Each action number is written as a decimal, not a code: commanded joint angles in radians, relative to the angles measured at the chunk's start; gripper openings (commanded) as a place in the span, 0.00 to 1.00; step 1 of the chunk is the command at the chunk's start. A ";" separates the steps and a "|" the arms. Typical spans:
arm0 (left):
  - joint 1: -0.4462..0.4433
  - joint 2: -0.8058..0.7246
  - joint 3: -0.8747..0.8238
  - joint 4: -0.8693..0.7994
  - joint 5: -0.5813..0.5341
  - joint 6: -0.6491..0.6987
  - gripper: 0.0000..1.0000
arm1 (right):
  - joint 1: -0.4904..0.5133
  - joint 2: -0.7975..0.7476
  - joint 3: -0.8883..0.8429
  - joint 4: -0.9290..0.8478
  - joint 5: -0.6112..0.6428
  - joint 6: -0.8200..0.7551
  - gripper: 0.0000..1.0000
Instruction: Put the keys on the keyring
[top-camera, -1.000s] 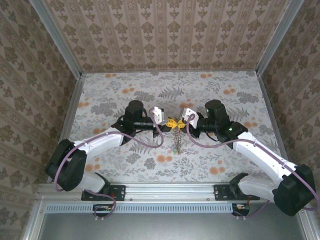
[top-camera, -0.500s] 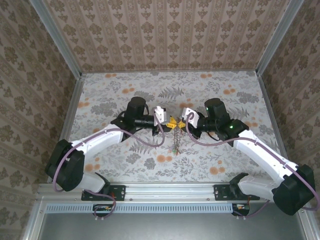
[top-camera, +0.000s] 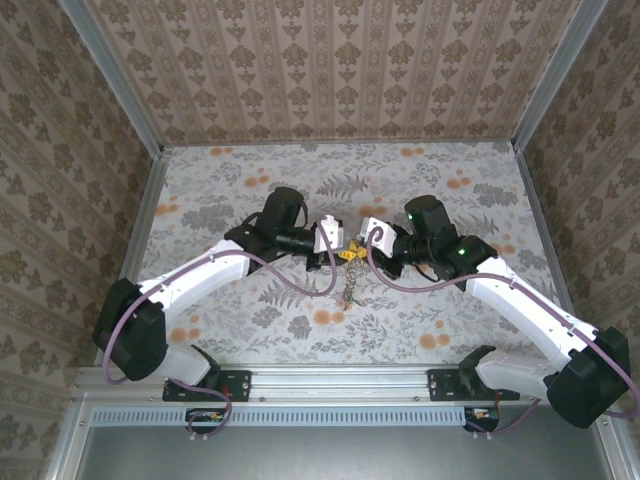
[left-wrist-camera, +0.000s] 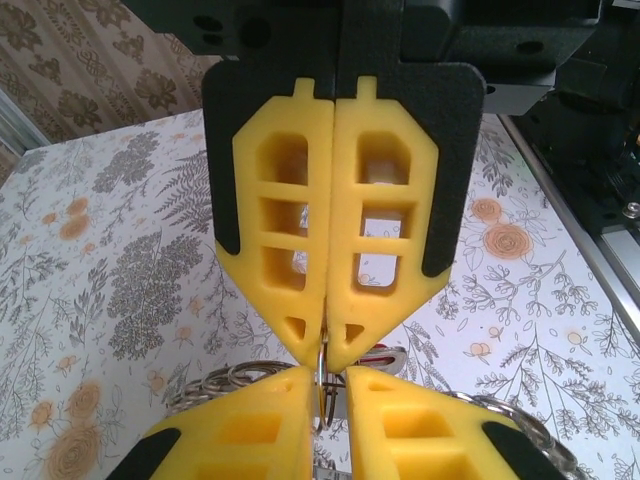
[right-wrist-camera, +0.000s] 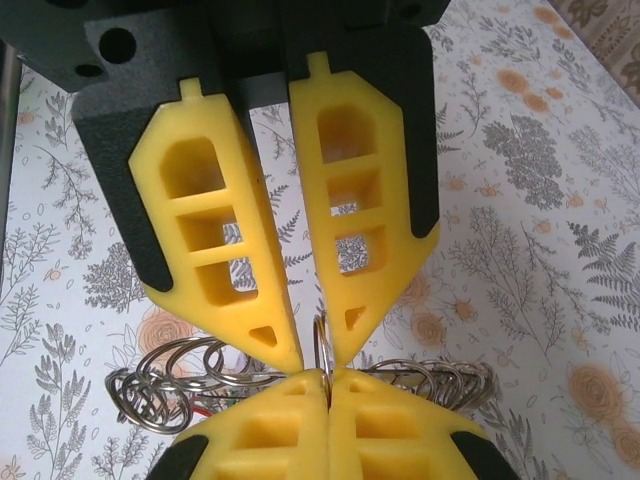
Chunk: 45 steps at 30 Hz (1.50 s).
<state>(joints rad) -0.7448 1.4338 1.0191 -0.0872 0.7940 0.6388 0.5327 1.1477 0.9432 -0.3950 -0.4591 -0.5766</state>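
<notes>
My two grippers meet tip to tip above the middle of the table. The left gripper (top-camera: 343, 250) (left-wrist-camera: 325, 358) is closing on one thin metal ring of the keyring (left-wrist-camera: 212, 385). The right gripper (top-camera: 357, 252) (right-wrist-camera: 318, 358) closes on the same ring from the opposite side, with a narrow slit between its fingers. The keyring's linked silver rings (right-wrist-camera: 165, 385) spread out to both sides behind the fingers, and its chain (top-camera: 352, 285) hangs down toward the table. A red-tagged key (left-wrist-camera: 452, 357) peeks out behind the left fingers. Small red and green bits (right-wrist-camera: 203, 405) show among the rings.
A floral-patterned table top (top-camera: 240, 190) lies under both arms, closed in by patterned walls at the back and sides. A metal rail (top-camera: 330, 385) carrying the arm bases runs along the near edge.
The left arm has reached further right, and the meeting point of the grippers has stayed about where it was. The hanging chain has moved slightly.
</notes>
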 joint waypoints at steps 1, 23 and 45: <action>-0.011 0.017 0.041 -0.046 0.004 0.044 0.12 | 0.012 0.009 0.052 -0.009 0.008 -0.006 0.01; 0.056 0.006 -0.091 0.333 0.229 -0.196 0.00 | -0.081 -0.032 -0.099 0.199 -0.164 0.079 0.15; 0.061 0.002 -0.087 0.263 0.188 -0.162 0.08 | -0.093 -0.008 -0.041 0.152 -0.171 0.068 0.00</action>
<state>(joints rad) -0.6754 1.4525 0.9230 0.2089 0.9726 0.4450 0.4385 1.1343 0.8524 -0.1997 -0.6472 -0.4927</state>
